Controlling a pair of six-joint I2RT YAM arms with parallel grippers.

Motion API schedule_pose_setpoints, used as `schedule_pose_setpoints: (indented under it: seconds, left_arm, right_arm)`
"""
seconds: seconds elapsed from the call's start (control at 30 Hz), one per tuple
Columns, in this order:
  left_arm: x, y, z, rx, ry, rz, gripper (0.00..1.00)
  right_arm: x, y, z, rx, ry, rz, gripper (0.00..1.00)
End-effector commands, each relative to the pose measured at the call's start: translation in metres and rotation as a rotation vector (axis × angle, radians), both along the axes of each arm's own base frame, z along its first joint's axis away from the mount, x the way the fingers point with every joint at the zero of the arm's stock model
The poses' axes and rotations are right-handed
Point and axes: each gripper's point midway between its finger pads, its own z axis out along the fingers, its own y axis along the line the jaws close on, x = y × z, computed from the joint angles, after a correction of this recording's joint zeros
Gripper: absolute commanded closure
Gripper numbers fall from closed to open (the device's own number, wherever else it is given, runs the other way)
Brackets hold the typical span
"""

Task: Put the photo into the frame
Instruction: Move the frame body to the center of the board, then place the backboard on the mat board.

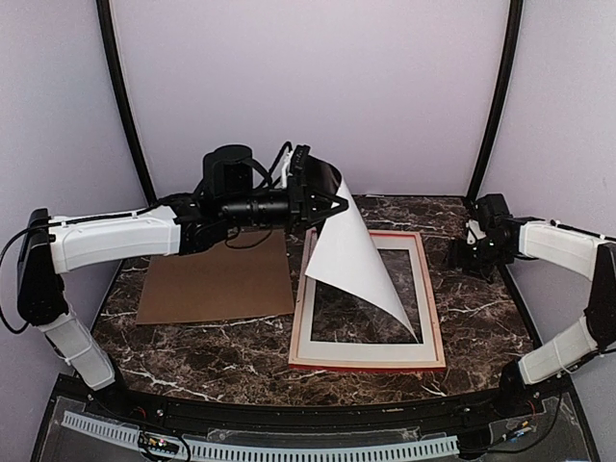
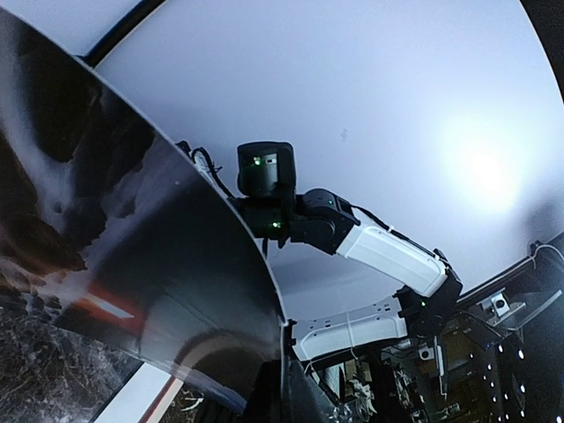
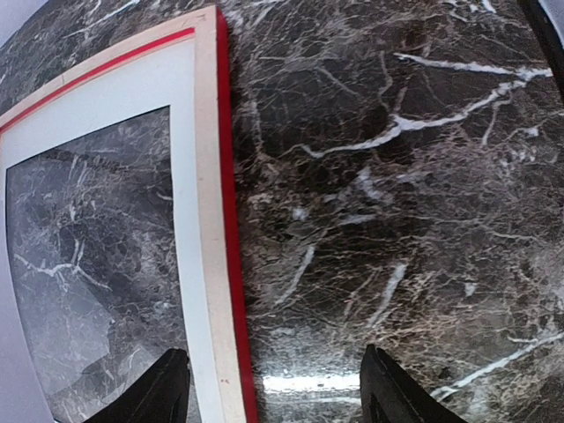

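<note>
The dark marble tabletop (image 1: pixel 481 318) is carrying the frame (image 1: pixel 366 364), lying flat right of centre, long axis near to far, bare marble on its right. The photo (image 1: pixel 361 255) is hanging curled above it, white back showing, free corner pointing down at the near right. The left fingers (image 1: pixel 325 197) are pinching its top edge; the right fingers (image 1: pixel 460 255) are standing spread and empty beside the frame's far-right corner.

That big curled white-backed print (image 1: pixel 351 258) hangs from the fingertips of the left gripper (image 1: pixel 327 191), covering part of the thin red picture frame (image 1: pixel 436 322).
</note>
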Motion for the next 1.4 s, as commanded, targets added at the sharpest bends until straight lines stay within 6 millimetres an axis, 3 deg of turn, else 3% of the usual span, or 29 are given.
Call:
schedule_pose_setpoints:
  seconds: [0.0, 0.1, 0.13, 0.17, 0.2, 0.23, 0.27, 0.33, 0.43, 0.5, 0.63, 0.73, 0.9, 1.1, 1.2, 1.37]
  left_arm:
    - [-0.025, -0.023, 0.042, -0.073, -0.166, -0.106, 1.00]
    - [-0.033, -0.036, 0.043, -0.056, -0.210, -0.160, 1.00]
    - [-0.035, -0.039, 0.054, -0.069, -0.230, -0.170, 1.00]
    - [-0.036, -0.043, 0.048, -0.054, -0.232, -0.195, 1.00]
    - [-0.038, -0.046, 0.061, -0.071, -0.257, -0.208, 1.00]
    - [-0.039, -0.052, 0.054, -0.053, -0.259, -0.232, 1.00]
    - [-0.043, -0.055, 0.067, -0.071, -0.290, -0.246, 1.00]
    - [-0.047, -0.061, 0.067, -0.060, -0.318, -0.274, 1.00]
    - [-0.042, -0.065, 0.050, -0.026, -0.302, -0.254, 1.00]
    - [-0.029, -0.064, 0.025, 0.018, -0.251, -0.199, 1.00]
    - [0.009, -0.050, -0.054, 0.138, -0.050, -0.057, 1.00]
    - [0.031, -0.039, -0.096, 0.173, 0.041, 0.030, 1.00]
    - [0.050, -0.012, -0.170, 0.245, 0.167, 0.130, 1.00]
    - [0.058, 0.010, -0.216, 0.324, 0.210, 0.228, 1.00]
    - [0.058, 0.019, -0.228, 0.347, 0.232, 0.265, 1.00]
    - [0.058, 0.029, -0.231, 0.358, 0.243, 0.311, 1.00]
  right_arm:
    - [-0.001, -0.017, 0.012, -0.011, -0.016, -0.010, 0.32]
    - [-0.002, -0.022, 0.010, -0.004, -0.013, -0.020, 0.32]
    - [-0.002, -0.022, 0.010, -0.001, -0.014, -0.021, 0.32]
    - [-0.002, -0.023, 0.009, 0.002, -0.014, -0.022, 0.32]
    - [-0.001, -0.024, 0.010, 0.002, -0.015, -0.025, 0.32]
    - [-0.001, -0.024, 0.010, 0.002, -0.015, -0.026, 0.32]
    - [-0.001, -0.025, 0.010, 0.001, -0.016, -0.027, 0.32]
    - [0.000, -0.028, 0.012, -0.003, -0.020, -0.031, 0.32]
    - [0.000, -0.032, 0.012, -0.009, -0.020, -0.037, 0.32]
    - [-0.001, -0.037, 0.011, -0.013, -0.015, -0.047, 0.32]
    - [-0.003, -0.044, 0.010, -0.033, -0.011, -0.064, 0.32]
    - [-0.003, -0.048, 0.011, -0.056, -0.014, -0.070, 0.32]
    - [-0.005, -0.049, 0.011, -0.064, -0.009, -0.068, 0.32]
    - [-0.006, -0.050, 0.008, -0.069, -0.001, -0.072, 0.32]
    - [-0.005, -0.051, 0.008, -0.075, -0.002, -0.074, 0.32]
    - [-0.006, -0.050, 0.005, -0.067, 0.005, -0.068, 0.32]
